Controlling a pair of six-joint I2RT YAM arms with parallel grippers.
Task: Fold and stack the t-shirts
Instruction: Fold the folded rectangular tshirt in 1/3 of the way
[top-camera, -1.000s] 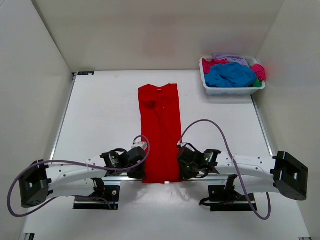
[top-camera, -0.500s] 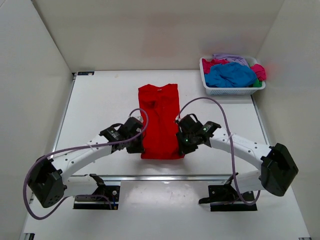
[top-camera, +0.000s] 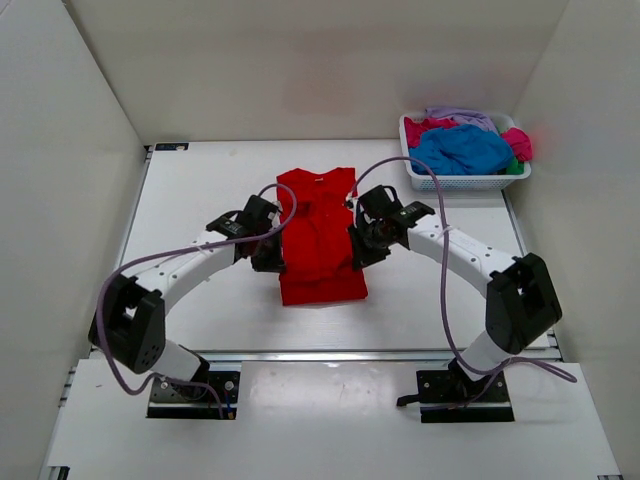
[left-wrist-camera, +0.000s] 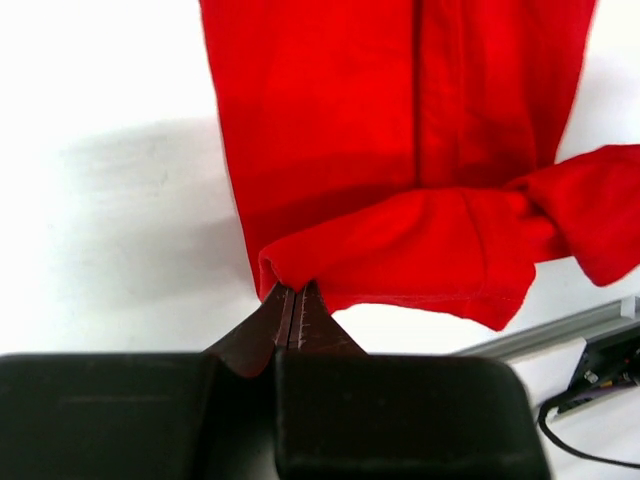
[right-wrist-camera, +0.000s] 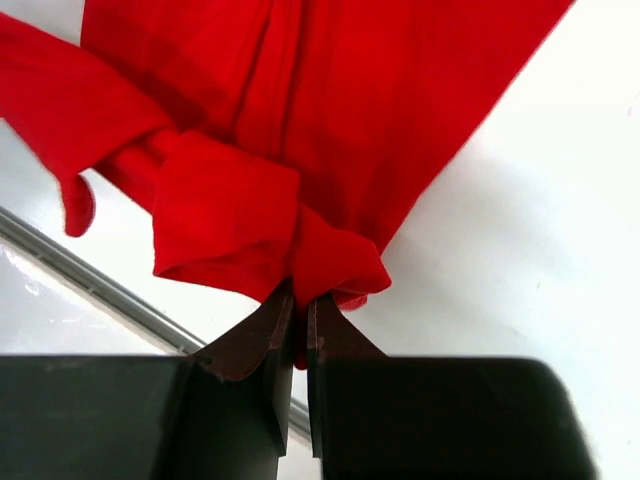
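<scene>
A bright red t-shirt (top-camera: 318, 235) lies lengthwise in the middle of the white table, its near end lifted and carried over its far part. My left gripper (top-camera: 275, 243) is shut on the shirt's near left corner (left-wrist-camera: 290, 275). My right gripper (top-camera: 358, 243) is shut on the near right corner (right-wrist-camera: 315, 270). Both hold the hem a little above the lower layer. The other t-shirts, blue (top-camera: 460, 150), magenta-pink (top-camera: 420, 128), lavender (top-camera: 460, 116) and a bit of green (top-camera: 515, 167), are piled in the basket.
A white mesh basket (top-camera: 465, 181) stands at the back right corner of the table. A metal rail (top-camera: 330, 354) runs along the table's near edge. Purple cables (top-camera: 440, 250) loop from both arms. White walls close in the left, back and right sides.
Both grippers have moved from the table's near edge toward the far side, carrying the red shirt's near hem with them. The shirt now looks shorter, doubled over itself.
</scene>
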